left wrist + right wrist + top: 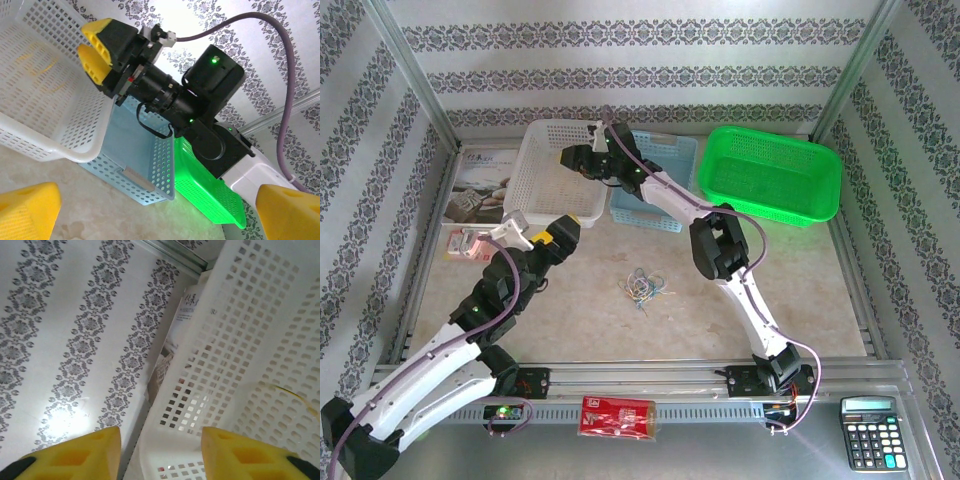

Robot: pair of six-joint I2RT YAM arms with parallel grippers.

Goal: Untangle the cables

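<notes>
While the cables [642, 287] lay bunched on the table [800, 290], well clear of the white basket [535, 170], the right gripper [87, 41] hung spread over that basket, the left gripper [160, 215] spread just short of it.

- Beige marbled worktop [570, 310] lies bare all round the tangle of thin yellow, white and blue-green cables [642, 287]; near side open.
- Right arm [725, 250] slants across to the tangle's right, with a bare strip between them.
- White perforated plastic basket [545, 165], light blue perforated basket [672, 150] and green perforated basket [775, 175] wall off the back.
- Right pincer [572, 157] over the white basket, jaws apart.
- Left pincer [160, 214], jaws wide, close before that basket's rim.
</notes>
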